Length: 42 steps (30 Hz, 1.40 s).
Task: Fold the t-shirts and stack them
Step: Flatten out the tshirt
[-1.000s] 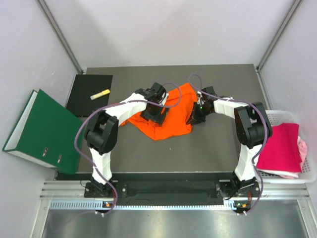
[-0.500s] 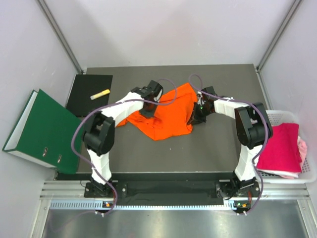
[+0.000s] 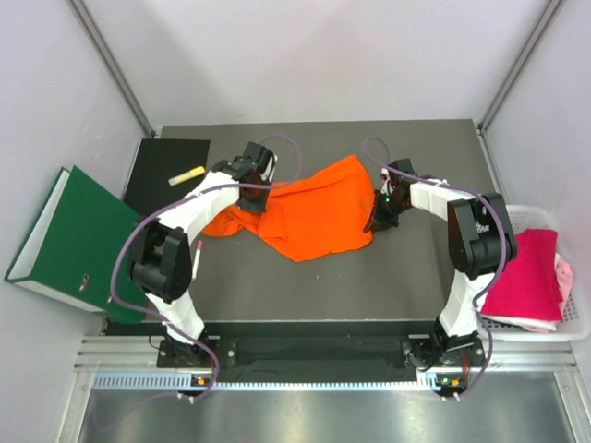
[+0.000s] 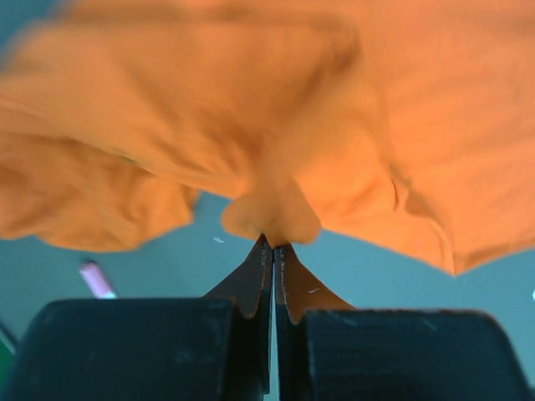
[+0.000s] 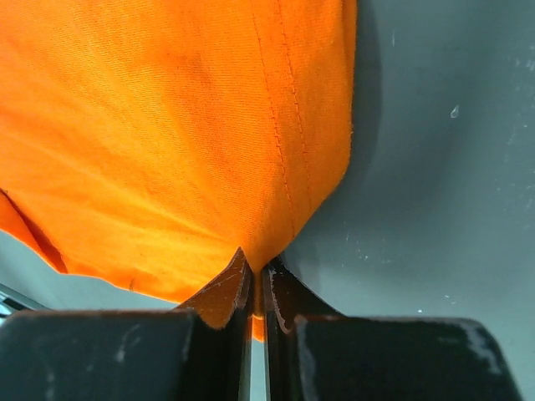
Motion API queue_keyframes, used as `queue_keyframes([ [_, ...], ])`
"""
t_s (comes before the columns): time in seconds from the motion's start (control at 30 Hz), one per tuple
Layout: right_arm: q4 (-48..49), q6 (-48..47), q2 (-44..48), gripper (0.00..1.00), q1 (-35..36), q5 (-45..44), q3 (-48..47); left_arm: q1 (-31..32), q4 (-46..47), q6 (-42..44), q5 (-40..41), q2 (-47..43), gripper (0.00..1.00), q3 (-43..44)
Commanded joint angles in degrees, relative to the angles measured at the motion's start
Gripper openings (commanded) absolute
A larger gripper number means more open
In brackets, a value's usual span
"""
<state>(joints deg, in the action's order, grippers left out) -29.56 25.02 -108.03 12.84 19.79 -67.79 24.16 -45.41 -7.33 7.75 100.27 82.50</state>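
Partly blurred orange t-shirt (image 4: 251, 125), pink t-shirt (image 3: 564, 275) mostly hidden

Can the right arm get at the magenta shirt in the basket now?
Probably not yet: the right gripper is shut on the orange shirt. The magenta shirt lies uncovered in the basket.

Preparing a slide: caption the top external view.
Left gripper and right gripper each pinch an edge of the bright orange cloth t-shirt over the dark table.

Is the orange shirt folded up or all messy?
Messy, not folded. The orange t-shirt hangs wrinkled and pulled out between the left end effector and the right end effector, each shut on an edge.
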Motion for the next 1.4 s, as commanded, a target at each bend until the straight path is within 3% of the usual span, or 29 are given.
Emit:
queue_keyframes([
  [0.0,-1.1,-1.7,0.3,0.01,-0.5,-2.5,0.6,0.6,0.5,-1.3,-5.3,0.1,0.00,-5.4],
  [0.17,-0.9,-1.7,-0.4,0.01,-0.4,-2.0,0.4,0.6,1.8,-4.1,-3.6,-1.5,0.02,-9.2],
  [0.23,-1.2,-1.8,-0.5,0.01,-0.4,-2.0,0.0,0.6,2.1,-4.9,-2.9,-2.1,0.44,-10.0],
  [0.27,-1.2,-1.9,-0.7,0.01,-0.4,-1.9,-0.1,0.6,2.4,-5.1,-2.7,-2.4,0.80,-10.2],
  [0.3,-1.1,-1.9,-0.8,0.01,-0.4,-1.9,-0.2,0.6,2.7,-5.4,-2.7,-2.6,0.99,-10.4],
  [0.77,-0.2,-1.6,-1.4,0.01,-0.4,-0.5,0.5,0.3,4.6,-7.3,-1.8,1.9,0.99,-7.1],
  [0.9,0.0,-1.6,-1.0,0.01,-0.4,-0.5,0.9,-2.8,6.5,-10.8,-2.7,-1.3,0.99,-10.3],
  [1.03,0.2,-1.7,-0.7,0.01,-0.5,-0.5,1.3,-11.8,13.1,-13.2,-17.9,-10.2,0.99,-17.3],
  [1.1,0.1,-1.8,-0.9,0.01,-0.5,-0.4,1.4,-15.5,16.5,-13.6,-21.6,-14.4,0.99,-20.1],
  [1.27,0.1,-2.0,-1.9,0.01,-0.4,0.2,0.7,-20.4,18.3,-16.0,-31.3,-16.0,0.99,-23.0],
  [1.37,-0.1,-1.9,-2.0,0.01,-0.4,0.4,0.5,-23.8,24.6,-20.9,-37.6,-14.9,0.99,-26.9],
])
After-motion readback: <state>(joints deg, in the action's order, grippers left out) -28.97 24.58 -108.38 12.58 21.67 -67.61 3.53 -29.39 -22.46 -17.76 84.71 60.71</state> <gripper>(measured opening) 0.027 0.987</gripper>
